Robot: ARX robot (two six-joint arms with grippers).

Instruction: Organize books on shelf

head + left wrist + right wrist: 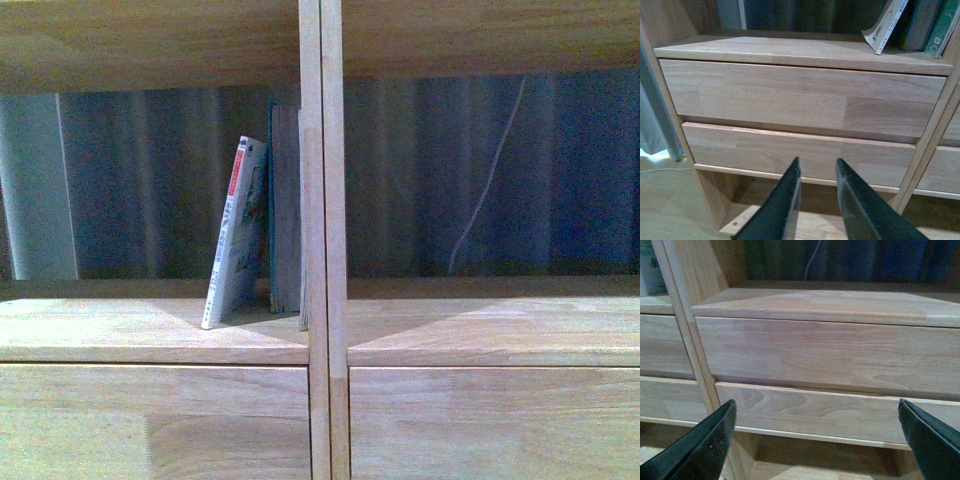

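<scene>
The thin pale paperback (236, 232) with the red-white spine leans rightward on the shelf's (150, 330) left board, resting against the thicker teal book (284, 210), which stands upright against a third book beside the doubled central upright (321, 240). All three books also show in the left wrist view, the paperback (887, 25), the teal book (940, 30) and the third one. My left gripper (818, 167) is open and empty, low in front of the left drawer fronts (800, 100). My right gripper (817, 412) is wide open and empty, in front of the right drawer fronts (830, 355). Neither gripper shows in the front view.
A dark blue curtain (480, 170) hangs behind the open-backed shelf, with a thin white cable (485, 190) in front of it. A pale panel (35, 190) stands at the far left. The wooden floor (670, 200) lies below the shelf.
</scene>
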